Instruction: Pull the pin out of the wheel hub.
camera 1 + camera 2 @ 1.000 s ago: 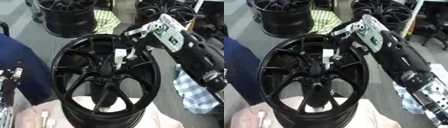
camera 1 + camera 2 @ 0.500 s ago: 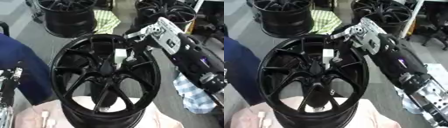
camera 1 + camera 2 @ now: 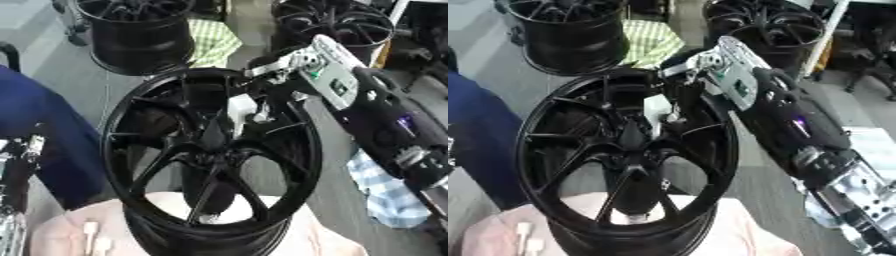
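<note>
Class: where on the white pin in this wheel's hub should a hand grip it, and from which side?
Probably the pin's exposed upper end above the hub, coming from the upper right as the right hand does: the spokes crowd its lower part.

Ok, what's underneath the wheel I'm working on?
The wheel stands on a pale pink surface, which shows around its lower rim and through the lower spoke gaps. How the rim bears on it is hidden. The right hand reaches in by a white piece.
</note>
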Controlling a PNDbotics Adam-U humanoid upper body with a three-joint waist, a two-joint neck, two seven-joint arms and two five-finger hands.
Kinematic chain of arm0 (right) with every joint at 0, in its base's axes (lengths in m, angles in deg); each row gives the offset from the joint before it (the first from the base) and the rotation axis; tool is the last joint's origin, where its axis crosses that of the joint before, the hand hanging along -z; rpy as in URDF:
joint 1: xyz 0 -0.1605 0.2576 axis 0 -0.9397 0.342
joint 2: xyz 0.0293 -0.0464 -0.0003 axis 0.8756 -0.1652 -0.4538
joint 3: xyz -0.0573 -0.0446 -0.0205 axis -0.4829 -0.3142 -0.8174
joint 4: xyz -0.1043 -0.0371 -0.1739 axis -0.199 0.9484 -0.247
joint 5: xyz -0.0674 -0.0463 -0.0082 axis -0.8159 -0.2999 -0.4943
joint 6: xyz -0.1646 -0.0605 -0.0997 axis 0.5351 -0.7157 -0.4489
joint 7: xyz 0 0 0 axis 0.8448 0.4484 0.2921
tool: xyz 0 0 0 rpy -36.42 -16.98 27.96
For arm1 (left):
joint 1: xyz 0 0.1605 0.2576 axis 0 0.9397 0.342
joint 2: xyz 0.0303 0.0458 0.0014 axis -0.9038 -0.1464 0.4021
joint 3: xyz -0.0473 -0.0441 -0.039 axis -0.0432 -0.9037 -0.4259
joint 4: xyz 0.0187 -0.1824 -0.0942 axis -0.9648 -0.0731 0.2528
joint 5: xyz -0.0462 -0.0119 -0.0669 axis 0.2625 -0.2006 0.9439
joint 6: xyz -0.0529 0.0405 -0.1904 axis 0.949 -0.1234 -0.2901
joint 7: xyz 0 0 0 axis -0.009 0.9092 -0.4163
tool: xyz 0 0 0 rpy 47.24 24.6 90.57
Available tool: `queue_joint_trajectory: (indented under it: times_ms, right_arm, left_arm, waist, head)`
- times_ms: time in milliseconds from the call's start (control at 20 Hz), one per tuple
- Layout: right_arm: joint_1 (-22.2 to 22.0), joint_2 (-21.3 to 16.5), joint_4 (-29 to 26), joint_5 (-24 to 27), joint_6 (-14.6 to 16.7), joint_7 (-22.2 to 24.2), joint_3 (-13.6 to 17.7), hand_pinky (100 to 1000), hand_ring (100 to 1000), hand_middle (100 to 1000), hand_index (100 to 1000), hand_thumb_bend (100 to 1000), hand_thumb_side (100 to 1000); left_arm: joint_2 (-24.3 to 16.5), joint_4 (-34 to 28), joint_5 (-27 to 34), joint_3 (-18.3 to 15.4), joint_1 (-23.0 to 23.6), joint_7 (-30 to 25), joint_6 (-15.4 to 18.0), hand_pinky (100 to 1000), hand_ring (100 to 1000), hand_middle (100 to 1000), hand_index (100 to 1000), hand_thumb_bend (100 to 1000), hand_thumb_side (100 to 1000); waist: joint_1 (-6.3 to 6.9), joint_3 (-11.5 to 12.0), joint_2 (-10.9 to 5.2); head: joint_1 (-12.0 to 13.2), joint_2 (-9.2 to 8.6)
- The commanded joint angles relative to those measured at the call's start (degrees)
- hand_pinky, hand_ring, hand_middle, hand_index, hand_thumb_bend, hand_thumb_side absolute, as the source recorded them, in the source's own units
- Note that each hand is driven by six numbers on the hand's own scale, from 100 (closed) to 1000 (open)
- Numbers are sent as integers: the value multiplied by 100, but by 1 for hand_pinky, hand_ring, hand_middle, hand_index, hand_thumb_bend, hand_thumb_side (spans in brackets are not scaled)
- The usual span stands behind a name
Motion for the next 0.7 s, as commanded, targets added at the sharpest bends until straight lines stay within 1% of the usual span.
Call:
queue_joint_trajectory:
  times_ms: [50, 200, 300, 450, 550, 600, 700]
  right_arm:
    - [203, -213, -345, 258, -41, -124, 26, 755, 672, 497, 568, 100, 100]
    - [309, -410, -614, 644, -180, -108, 15, 755, 666, 492, 562, 100, 100]
    - [403, -606, -830, 922, -322, -62, 40, 756, 664, 492, 563, 100, 102]
    - [460, -979, -1217, 1230, -586, -86, 192, 757, 658, 490, 562, 100, 105]
    - [351, -1331, -1494, 1344, -767, -282, 428, 755, 653, 489, 562, 100, 100]
    - [233, -1537, -1623, 1336, -859, -466, 607, 755, 651, 488, 560, 100, 100]
    - [-155, -1927, -1814, 1263, -1020, -956, 1051, 749, 639, 484, 558, 100, 100]
  left_arm:
    - [-88, -90, -1, -34, -27, -13, 3, 719, 674, 659, 815, 337, 610]
    - [-99, -88, -3, -40, -21, -9, 4, 719, 674, 659, 815, 337, 610]
    - [-109, -86, -3, -45, -18, -5, 3, 719, 674, 659, 815, 337, 610]
    - [-120, -83, -3, -51, -18, -2, 5, 718, 675, 659, 815, 337, 611]
    - [-125, -81, -5, -62, -22, 7, 6, 718, 675, 659, 815, 337, 611]
    - [-128, -81, -6, -72, -22, 16, 7, 718, 675, 659, 814, 337, 611]
    - [-131, -84, -6, -98, -24, 40, 8, 718, 675, 659, 814, 337, 611]
  waist:
    - [37, -7, -56]
    - [33, -23, -65]
    - [30, -40, -72]
    - [24, -63, -75]
    - [20, -67, -72]
    - [18, -66, -70]
    - [13, -62, -58]
  head:
    - [1, 33]
    - [8, 33]
    - [21, 33]
    - [29, 33]
    - [40, 33]
    - [46, 33]
    - [67, 31]
